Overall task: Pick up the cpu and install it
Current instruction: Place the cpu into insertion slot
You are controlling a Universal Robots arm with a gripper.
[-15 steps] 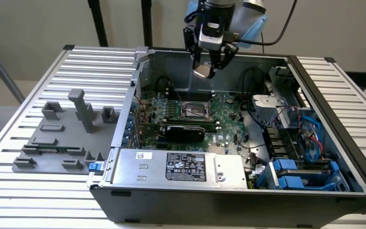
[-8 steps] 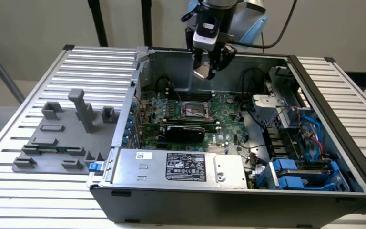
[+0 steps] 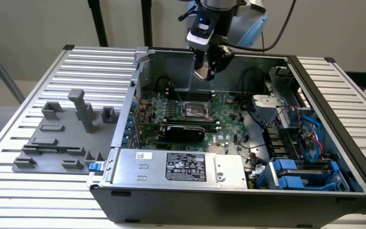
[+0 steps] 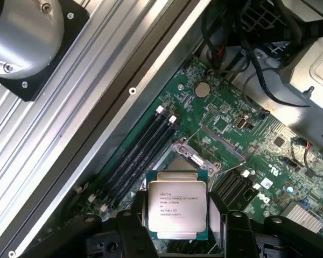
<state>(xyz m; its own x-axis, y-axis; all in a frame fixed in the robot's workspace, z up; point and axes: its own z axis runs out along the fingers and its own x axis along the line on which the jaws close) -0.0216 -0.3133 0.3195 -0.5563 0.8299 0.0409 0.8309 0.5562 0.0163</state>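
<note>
Wrist view: gripper (image 4: pixel 178 228) clamped on the cpu (image 4: pixel 176 207) by two opposite edges, socket (image 4: pixel 189 159) below it. I'd treat it as light, rigid, fragile underneath; edge hold only.

- One cpu (image 4: pixel 176 204), silver-topped, with printed lettering.
- One gripper (image 3: pixel 207 72), with two dark fingers (image 4: pixel 130 234), one on either side of the cpu.
- One open computer case (image 3: pixel 234 207) on one slatted bench (image 3: pixel 36 195).
- One green motherboard (image 3: pixel 224 107), carrying one socket frame (image 3: pixel 194 110) and one round coin cell (image 4: pixel 202 90).
- Two banks of black memory slots (image 4: pixel 137 156), one on each side of the socket frame.
- One labelled power supply (image 3: pixel 179 167).
- Two blue drive carriers (image 3: pixel 294 181).
- One grey fixture plate (image 3: pixel 55 143) with blocks.
</note>
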